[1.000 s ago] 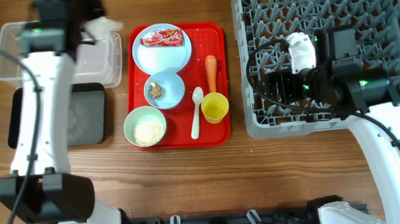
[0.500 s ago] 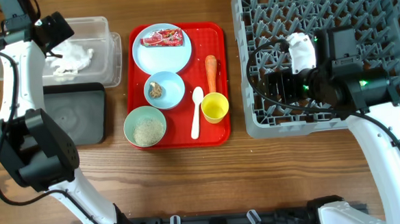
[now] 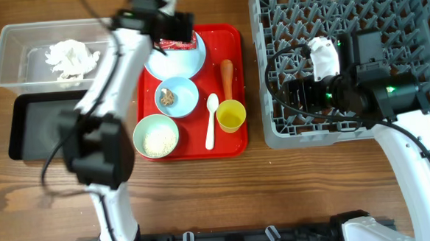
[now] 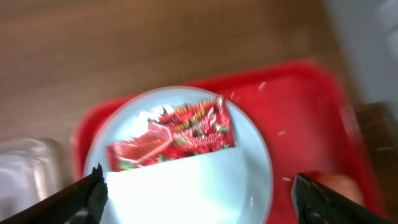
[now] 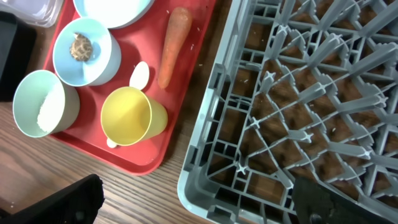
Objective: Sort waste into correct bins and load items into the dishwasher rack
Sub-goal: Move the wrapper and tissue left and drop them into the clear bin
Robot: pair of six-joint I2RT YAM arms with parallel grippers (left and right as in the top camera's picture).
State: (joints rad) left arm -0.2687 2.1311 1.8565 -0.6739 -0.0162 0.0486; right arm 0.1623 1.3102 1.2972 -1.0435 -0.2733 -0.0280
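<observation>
My left gripper (image 3: 169,23) hangs open over the pale blue plate (image 3: 176,60), nothing between its fingers. In the left wrist view the red wrapper (image 4: 174,137) lies on the plate (image 4: 186,186), just ahead of the left gripper (image 4: 200,198). The crumpled tissue (image 3: 70,58) lies in the clear tub (image 3: 12,50). On the red tray (image 3: 233,38) are a carrot (image 3: 227,75), a small blue bowl (image 3: 178,96) with a brown lump, a green bowl (image 3: 157,136) of rice, a spoon (image 3: 211,121) and a yellow cup (image 3: 231,116). My right gripper (image 3: 298,94) stands open and empty over the rack's (image 3: 386,8) front left corner.
The black tray (image 3: 46,126) sits in front of the clear tub. In the right wrist view the rack's corner (image 5: 205,186) lies close beside the red tray's edge (image 5: 155,163), with the yellow cup (image 5: 130,115) and carrot (image 5: 173,43) nearby.
My left gripper opened and left the tissue in the clear tub, then swung right to above the plate with the wrapper. The right arm has not moved.
</observation>
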